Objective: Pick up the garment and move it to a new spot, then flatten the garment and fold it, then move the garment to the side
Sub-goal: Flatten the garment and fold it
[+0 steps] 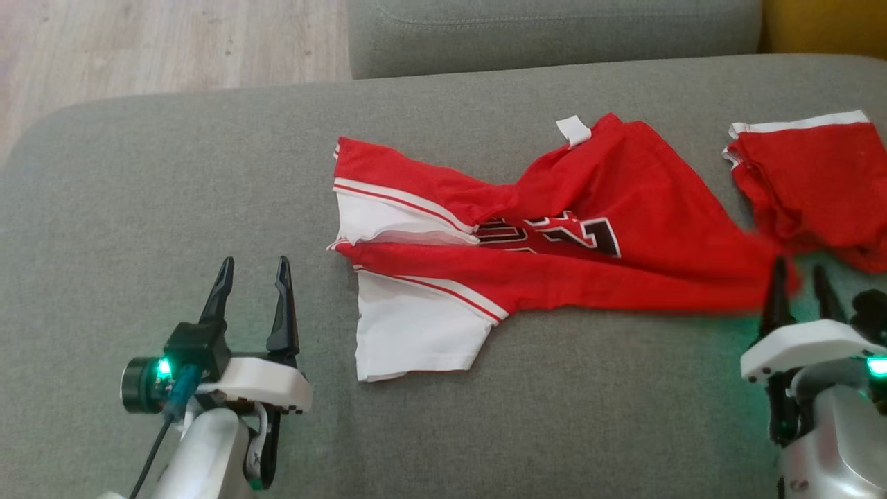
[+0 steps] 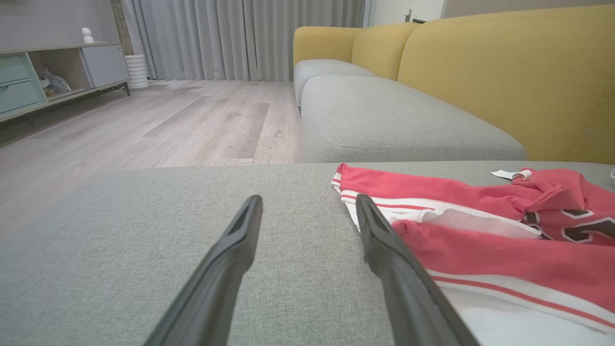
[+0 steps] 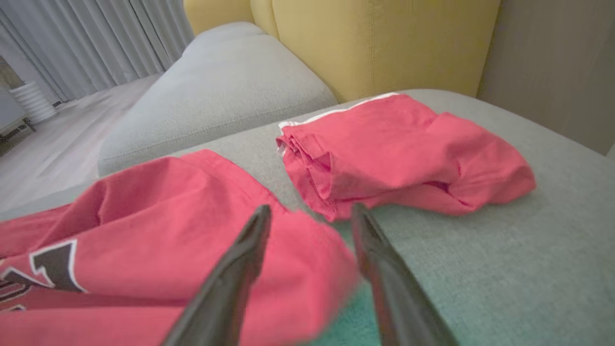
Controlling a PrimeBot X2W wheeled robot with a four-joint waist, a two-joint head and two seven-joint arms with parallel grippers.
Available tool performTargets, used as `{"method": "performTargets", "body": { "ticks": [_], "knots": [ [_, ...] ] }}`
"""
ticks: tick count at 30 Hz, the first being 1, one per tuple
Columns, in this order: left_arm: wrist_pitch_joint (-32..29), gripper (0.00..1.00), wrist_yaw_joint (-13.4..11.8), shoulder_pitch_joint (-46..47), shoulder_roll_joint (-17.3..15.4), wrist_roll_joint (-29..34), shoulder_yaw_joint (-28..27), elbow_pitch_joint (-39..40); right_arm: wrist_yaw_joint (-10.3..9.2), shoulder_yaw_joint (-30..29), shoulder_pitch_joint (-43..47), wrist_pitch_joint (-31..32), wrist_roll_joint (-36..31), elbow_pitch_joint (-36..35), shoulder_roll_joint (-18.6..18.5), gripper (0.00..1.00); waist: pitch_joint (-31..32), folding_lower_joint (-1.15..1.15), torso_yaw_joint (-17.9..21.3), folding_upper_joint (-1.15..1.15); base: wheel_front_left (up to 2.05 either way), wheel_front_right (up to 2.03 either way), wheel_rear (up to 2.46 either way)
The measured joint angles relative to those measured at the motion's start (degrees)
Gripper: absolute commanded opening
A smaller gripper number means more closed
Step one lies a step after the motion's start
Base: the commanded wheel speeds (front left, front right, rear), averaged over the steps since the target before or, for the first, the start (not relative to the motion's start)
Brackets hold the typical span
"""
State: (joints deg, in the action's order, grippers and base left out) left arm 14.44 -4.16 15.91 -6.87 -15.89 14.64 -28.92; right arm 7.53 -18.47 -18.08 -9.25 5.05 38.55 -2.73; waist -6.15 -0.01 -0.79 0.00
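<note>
The garment (image 1: pixel 554 235), a red jersey with white sleeves and a printed number, lies crumpled and twisted at the waist across the middle of the grey sofa cushion (image 1: pixel 173 173). A second red piece (image 1: pixel 811 180) sits bunched at the cushion's far right end, just beside the jersey's hem. The left pincer (image 1: pixel 253 267) hovers spread wide over the cushion's left part, near the white sleeve (image 1: pixel 409 333) but clear of it. The right pincer (image 1: pixel 800 270) is at the cushion's right part with its jaws parted. The jersey's hem corner (image 1: pixel 755 277) lies blurred in the gap and does not look pinched. The cloth looks thin, light and limp: it will sag, drag and bunch rather than hold any shape, and the smooth weave may slip from a shallow pinch. Weight is no concern and nothing here is fragile. The best holds are probably the doubled edges, such as the hem corners or the shoulder seams by the neck label (image 1: pixel 574 130). Taking two corners at once would let the twist fall out, while a pinch mid-panel would only gather folds.
</note>
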Motion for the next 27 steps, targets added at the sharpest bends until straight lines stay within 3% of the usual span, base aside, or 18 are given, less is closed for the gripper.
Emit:
{"method": "performTargets", "body": {
  "ticks": [8,15,20,27],
  "knots": [
    [0.0,1.0,0.12,-0.98,0.04,0.26,-0.3,-0.14,0.0,10.21,2.44,-3.38,0.51,-11.81,0.13,1.0,1.29,0.0,-0.87,0.0,0.0,0.0,0.0],
    [0.0,1.0,0.22,-1.96,0.16,0.25,-0.71,0.04,0.0,12.12,9.56,-3.88,1.52,-15.21,0.12,1.0,1.24,0.0,-0.67,0.0,0.0,0.0,0.0],
    [0.0,1.0,0.75,-1.85,0.18,0.32,-0.68,0.23,0.0,13.21,9.62,-3.89,2.34,-17.39,0.13,1.0,0.32,0.01,0.37,0.0,0.0,0.0,0.0],
    [-5.01,1.0,5.14,-0.41,0.44,0.33,3.32,-3.05,0.0,14.07,9.55,-3.9,3.03,-18.63,0.12,1.0,-1.77,0.01,2.86,0.0,0.0,0.0,0.0]
  ]
}}
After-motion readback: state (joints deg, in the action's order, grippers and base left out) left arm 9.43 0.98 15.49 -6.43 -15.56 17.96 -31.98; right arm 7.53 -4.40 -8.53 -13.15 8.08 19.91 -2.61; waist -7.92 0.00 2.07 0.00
